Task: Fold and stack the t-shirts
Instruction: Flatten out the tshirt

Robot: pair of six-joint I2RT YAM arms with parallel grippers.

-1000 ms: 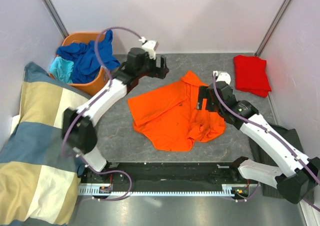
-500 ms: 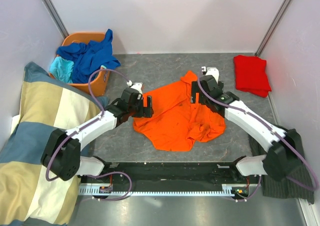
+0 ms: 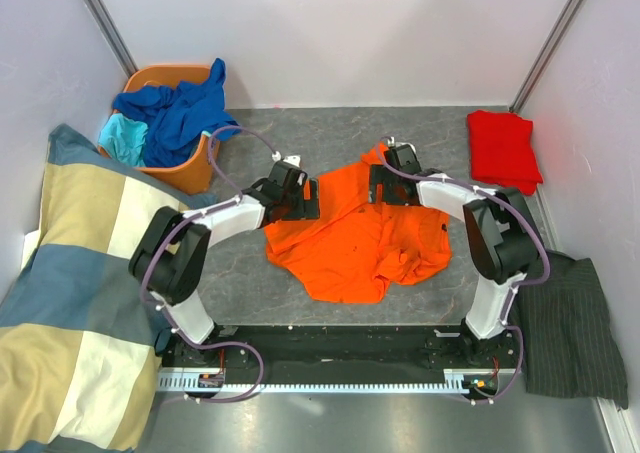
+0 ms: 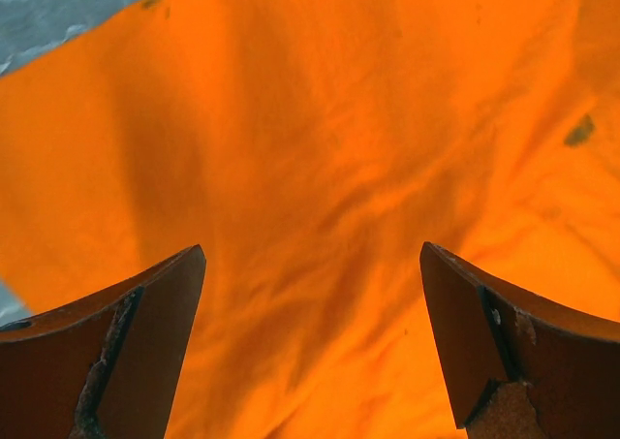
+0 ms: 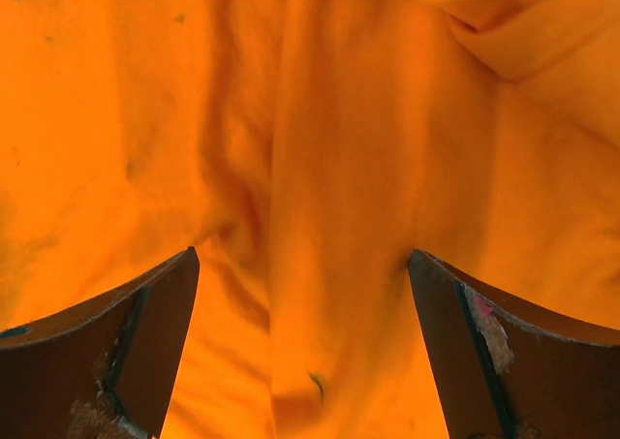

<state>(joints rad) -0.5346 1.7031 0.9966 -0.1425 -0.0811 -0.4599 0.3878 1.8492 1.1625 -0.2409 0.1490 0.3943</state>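
Grey table [image 3: 330, 133]: orange t-shirt [image 3: 350, 243] centre; basket [image 3: 152, 74], blanket [image 3: 80, 273] left; pinstriped cloth [image 3: 570, 323] right.

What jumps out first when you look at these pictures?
The bright orange t-shirt lying crumpled in the middle of the table, with the left gripper and right gripper open above it, one on each side. Then the basket stuffed with blue shirts at the far left, and the folded red t-shirt at the far right.

A: Wrist views?
B: Orange t-shirt [image 4: 329, 139] overflows every edge; left gripper [image 4: 312, 250] and right gripper [image 5: 302, 252] cropped at bottom.
A: Top?
B: Turquoise t-shirt [image 3: 124, 136] half-buried under blue t-shirt [image 3: 175, 113]; checked blanket [image 3: 70, 303] runs off-frame.
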